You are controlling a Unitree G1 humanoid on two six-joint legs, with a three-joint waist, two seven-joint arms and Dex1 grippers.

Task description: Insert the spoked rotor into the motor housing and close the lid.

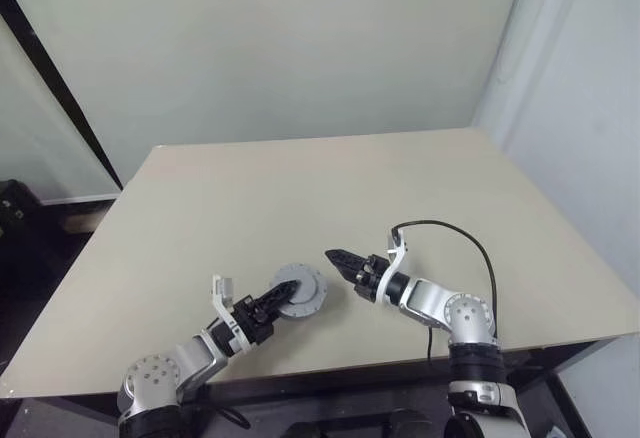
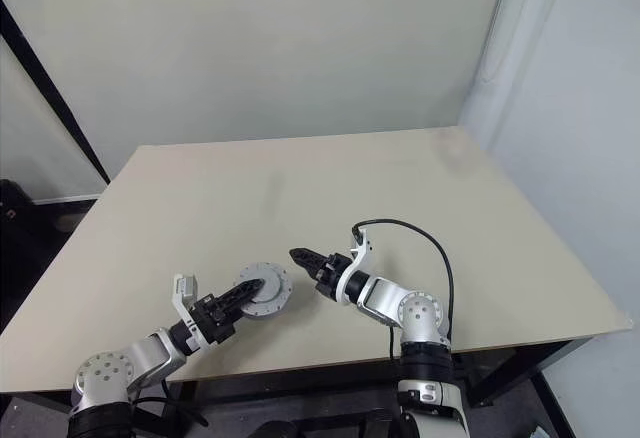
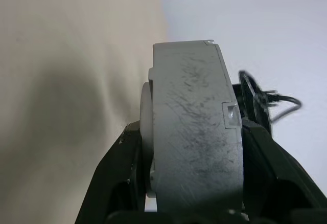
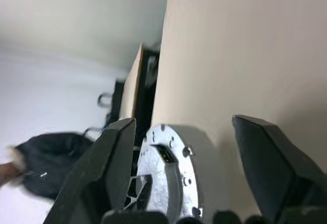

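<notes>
Left eye view: beige table (image 1: 300,188) fills mid-frame. Lower centre, a round grey assembly — the motor housing (image 1: 300,289), seemingly with the lid on it; windings and spoked rotor are not visible, presumably hidden inside, can't confirm. The left gripper (image 1: 278,296) comes in from lower left, its black fingers pinching the housing's near edge. The right gripper (image 1: 338,258) sits just right of the housing, tips apart from it, pointing left. From this angle its fingers overlap, so the gap is hard to judge. A black cable (image 1: 470,248) loops over the right arm.

Right eye view: same layout, shifted left in the frame. Housing lower left of centre, left gripper clamped on it, right gripper tip near but not touching.

Left wrist view: grey scuffed side wall of the housing (image 3: 196,132) seen edge-on, centre to bottom of frame, squeezed between the two black fingers (image 3: 115,178). Its bottom is cut off. The right arm's cable shows behind it.

Right wrist view: the right gripper's fingers (image 4: 271,168) stand wide apart, nothing between them. Lower centre, part of the housing's pale metal face (image 4: 168,178), cut off and blurred; details unclear.
</notes>
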